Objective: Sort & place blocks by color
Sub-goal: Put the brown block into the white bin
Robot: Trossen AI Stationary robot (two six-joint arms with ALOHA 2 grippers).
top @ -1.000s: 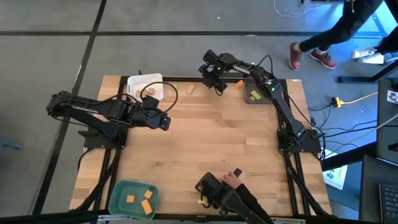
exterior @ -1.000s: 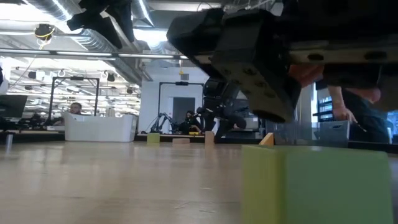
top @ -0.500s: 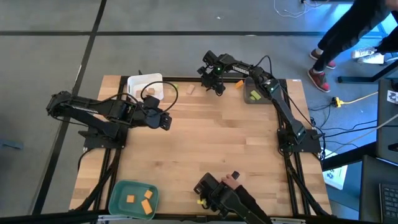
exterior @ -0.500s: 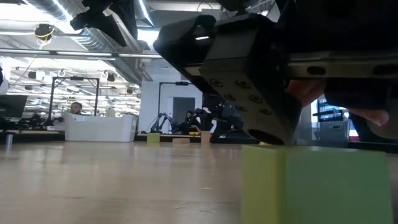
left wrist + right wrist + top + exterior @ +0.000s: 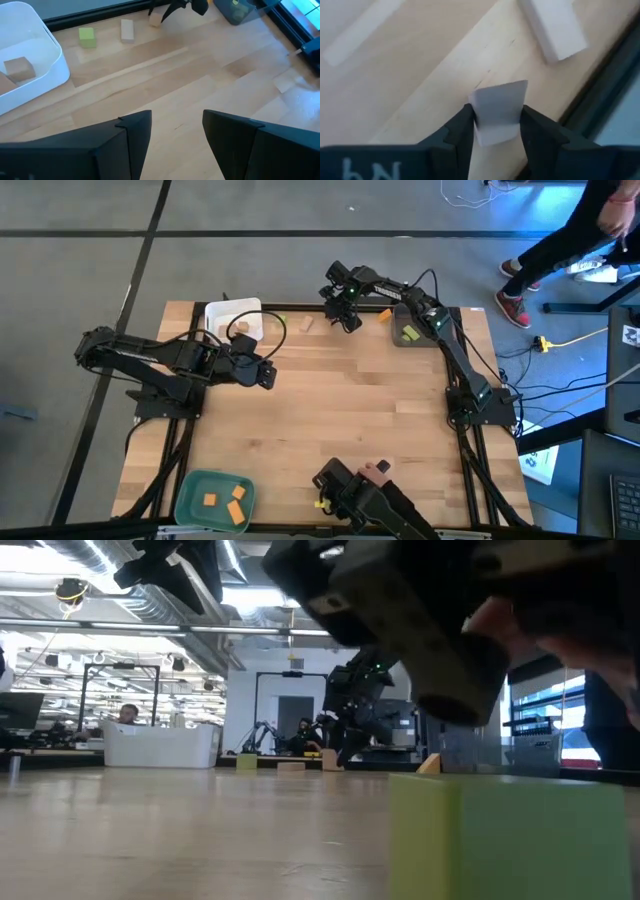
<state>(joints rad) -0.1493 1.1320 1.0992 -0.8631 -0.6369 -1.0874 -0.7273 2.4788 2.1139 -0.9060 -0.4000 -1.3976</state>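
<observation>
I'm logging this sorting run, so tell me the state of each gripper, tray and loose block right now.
Right gripper: fingers closed on a tan block at the far edge.
Left gripper: fingers open, empty, over the table.
White tray: holds tan blocks.
Grey tray: holds green blocks.
Teal tray: holds orange blocks.
Loose green block, loose tan block: lying unsorted beside the white tray.

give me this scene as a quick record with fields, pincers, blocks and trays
right pincer: shut on a tan block at the table's far edge
left pincer: open, empty, above bare table near the white tray
white tray: holds tan blocks
teal tray: three orange blocks
grey tray: green blocks
loose: green block, tan block, orange block
</observation>
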